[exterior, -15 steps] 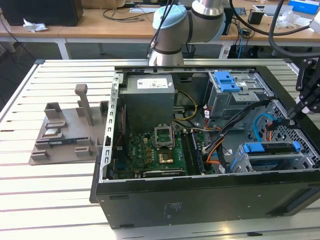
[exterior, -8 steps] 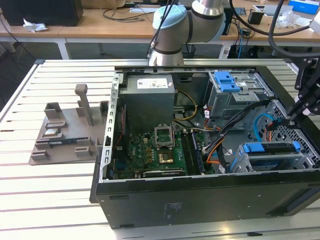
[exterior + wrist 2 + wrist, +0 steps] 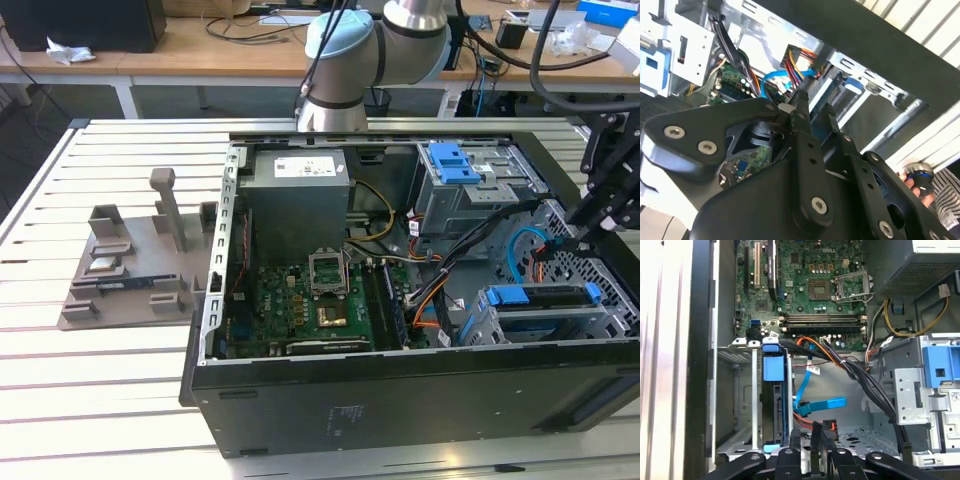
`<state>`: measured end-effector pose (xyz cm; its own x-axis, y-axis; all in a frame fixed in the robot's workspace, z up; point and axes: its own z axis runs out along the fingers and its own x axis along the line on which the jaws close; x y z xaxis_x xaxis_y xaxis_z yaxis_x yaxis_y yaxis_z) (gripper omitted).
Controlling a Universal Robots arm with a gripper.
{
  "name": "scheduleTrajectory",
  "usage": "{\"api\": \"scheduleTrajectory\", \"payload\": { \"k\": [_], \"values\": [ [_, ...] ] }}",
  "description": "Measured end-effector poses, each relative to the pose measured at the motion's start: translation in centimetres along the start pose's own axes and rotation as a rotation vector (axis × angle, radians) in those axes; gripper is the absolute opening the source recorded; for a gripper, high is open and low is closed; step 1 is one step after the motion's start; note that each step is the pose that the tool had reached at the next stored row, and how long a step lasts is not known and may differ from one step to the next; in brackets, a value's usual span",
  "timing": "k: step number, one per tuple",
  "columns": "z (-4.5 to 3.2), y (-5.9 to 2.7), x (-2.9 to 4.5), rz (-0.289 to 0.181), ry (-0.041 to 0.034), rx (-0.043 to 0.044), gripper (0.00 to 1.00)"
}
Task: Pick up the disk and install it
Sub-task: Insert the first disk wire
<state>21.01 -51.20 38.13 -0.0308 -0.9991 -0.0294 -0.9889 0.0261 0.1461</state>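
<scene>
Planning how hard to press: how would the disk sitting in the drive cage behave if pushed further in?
The disk looks like a rigid block, so it probably won't flex. Its blue carrier tab sits between the grey cage walls, so it should slide rather than tip. The plastic tab seems the weakest part; press gently.

The exterior view looked down from above and some way off at the open black metal computer case lying on the slatted white desk, taking in its whole interior. The first wrist view looked straight down into that case from close by, onto the green motherboard. The second wrist view sat closer still, angled along the black gripper toward the case wall. All three shared the case interior.
</scene>
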Motion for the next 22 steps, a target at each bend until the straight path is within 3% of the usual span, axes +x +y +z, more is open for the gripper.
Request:
{"api": "scheduleTrajectory", "payload": {
  "k": [5,7,10,11,17,18,20,22],
  "values": [
    [1.13,-0.34,-1.12,0.003,0.0075,-0.0015,0.3],
    [1.64,-0.52,-1.37,0.004,0.0149,-0.0015,0.3],
    [2.1,-0.59,-1.35,0.007,0.036,-0.0008,0.3],
    [2.14,-0.59,-1.35,0.008,0.0387,-0.0007,0.3],
    [2.15,-0.6,-1.35,0.008,0.039,-0.0008,0.3],
    [2.15,-0.6,-1.35,0.008,0.0389,-0.0008,0.29],
    [2.15,-0.6,-1.35,0.008,0.039,-0.0008,0.16],
    [2.15,-0.6,-1.35,0.008,0.0391,-0.0007,0.16]
  ]
}}
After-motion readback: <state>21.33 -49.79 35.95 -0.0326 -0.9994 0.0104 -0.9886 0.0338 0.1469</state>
